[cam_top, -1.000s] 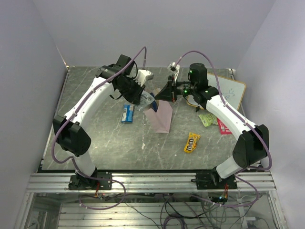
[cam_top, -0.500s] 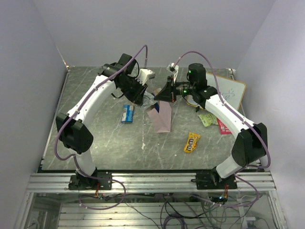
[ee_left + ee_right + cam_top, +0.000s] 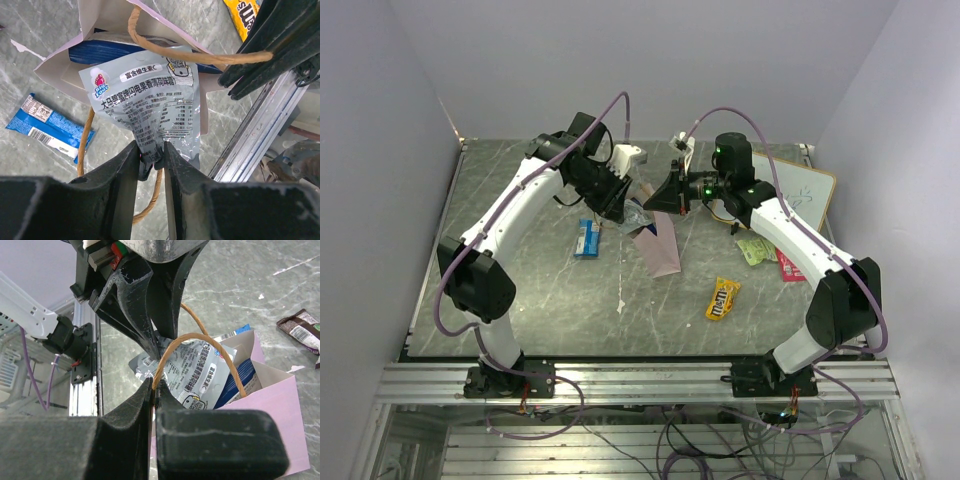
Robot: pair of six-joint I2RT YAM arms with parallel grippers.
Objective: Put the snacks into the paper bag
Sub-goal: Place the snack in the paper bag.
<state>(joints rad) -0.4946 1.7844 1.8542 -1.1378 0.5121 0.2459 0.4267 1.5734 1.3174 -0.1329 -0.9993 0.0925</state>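
The paper bag (image 3: 662, 252) lies tipped on the table, and my right gripper (image 3: 154, 385) is shut on its tan handle (image 3: 200, 337), holding the mouth up. A silver-grey snack packet (image 3: 150, 100) rests half inside the mouth on top of the dark blue chip bag (image 3: 110, 51). My left gripper (image 3: 151, 150) stands open a little, with the packet's crumpled bottom edge still between its fingers. The blue-white packet (image 3: 586, 238) lies left of the bag. The yellow M&M's (image 3: 723, 298), light green packet (image 3: 756, 249) and pink-red packet (image 3: 788, 266) lie to the right. A brown bar (image 3: 300, 330) lies beyond the bag.
A white scribbled board (image 3: 805, 192) leans at the back right. The two grippers (image 3: 645, 205) meet closely over the bag's mouth. An aluminium rail (image 3: 640, 380) runs along the near table edge.
My left gripper's jaws have widened around the silver-grey packet, which has sunk further into the bag's mouth. The bag has tipped lower. The right gripper keeps its hold on the handle.
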